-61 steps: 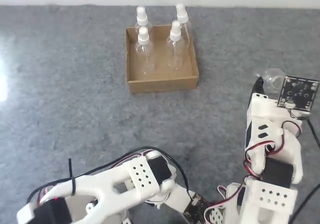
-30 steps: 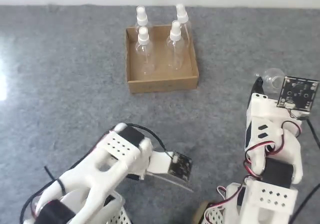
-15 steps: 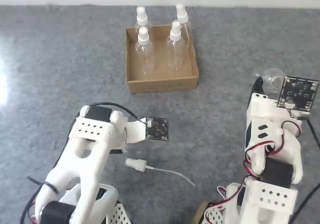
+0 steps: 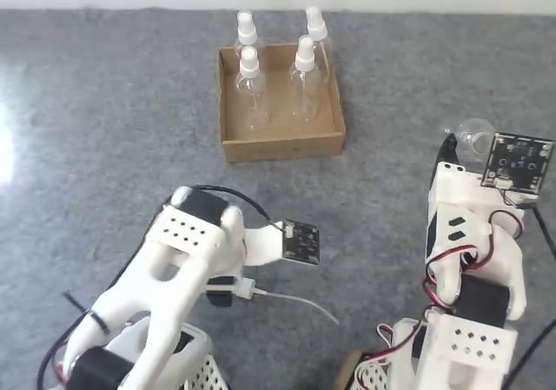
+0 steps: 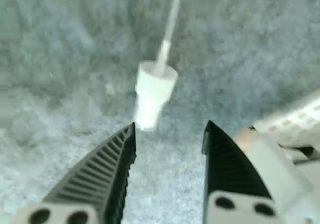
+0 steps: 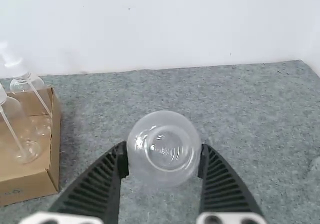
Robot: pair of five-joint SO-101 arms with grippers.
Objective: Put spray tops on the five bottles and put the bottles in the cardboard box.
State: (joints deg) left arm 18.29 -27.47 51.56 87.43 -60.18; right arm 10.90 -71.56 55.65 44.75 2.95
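Note:
A white spray top (image 4: 252, 291) lies on the grey carpet, its thin tube (image 4: 304, 305) trailing to the right. My left gripper (image 5: 170, 129) hangs open just above it, and the spray top (image 5: 152, 92) lies a little beyond the fingertips, nearer one finger. In the high view the left gripper (image 4: 228, 291) sits under the arm at the cap's end. My right gripper (image 6: 163, 153) is shut on a clear bottle without a top (image 6: 162, 144), held on its side at the right side of the table (image 4: 473, 134). The cardboard box (image 4: 282, 142) holds several bottles with spray tops (image 4: 304, 73).
The box (image 6: 30, 181) stands at the table's far middle, well away from both arms. A white wall runs behind the table. Open carpet (image 4: 113, 147) lies between the box and the arms.
The left arm swung up from the front edge, uncovering the spray top on the carpet, then came down over it. The right arm and its bottle have not moved.

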